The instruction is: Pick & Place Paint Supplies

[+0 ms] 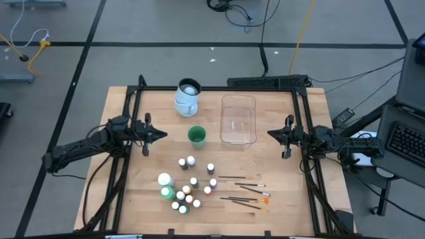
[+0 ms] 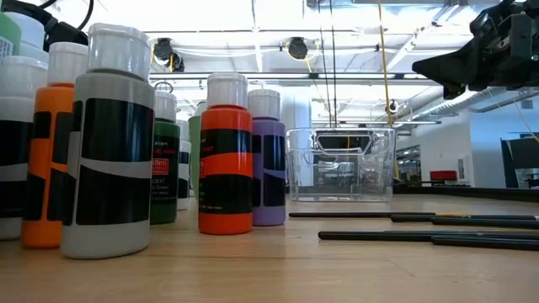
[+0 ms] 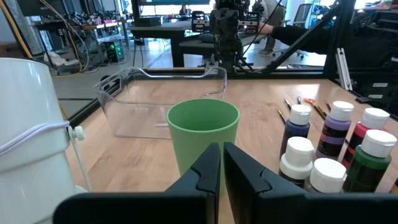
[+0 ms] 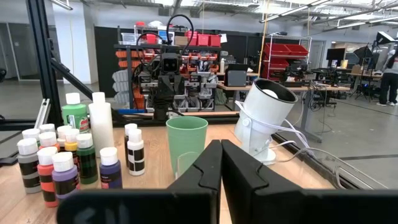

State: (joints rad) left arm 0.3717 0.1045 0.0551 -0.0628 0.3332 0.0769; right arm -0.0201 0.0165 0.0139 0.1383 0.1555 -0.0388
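The paint supplies stand in the table's near middle. Several tiny paint bottles (image 1: 188, 188) are in a loose cluster, with a larger white bottle (image 1: 164, 178) and a green one (image 1: 167, 192) at its left. Several thin dark brushes (image 1: 246, 192) lie flat to the right of the bottles. My left gripper (image 1: 163, 135) hovers shut at the table's left, pointing level at a green cup (image 3: 202, 134). My right gripper (image 1: 269, 133) hovers shut at the table's right, facing it. In the wrist views each pair of fingers (image 3: 221, 168) (image 4: 220, 163) holds nothing.
A green cup (image 1: 196, 136) stands between the two grippers. A clear plastic tub (image 1: 238, 119) sits behind it to the right, and a white lamp-like device (image 1: 188, 97) stands at the far middle. A black frame (image 1: 135, 113) runs along the table's left, right and far sides.
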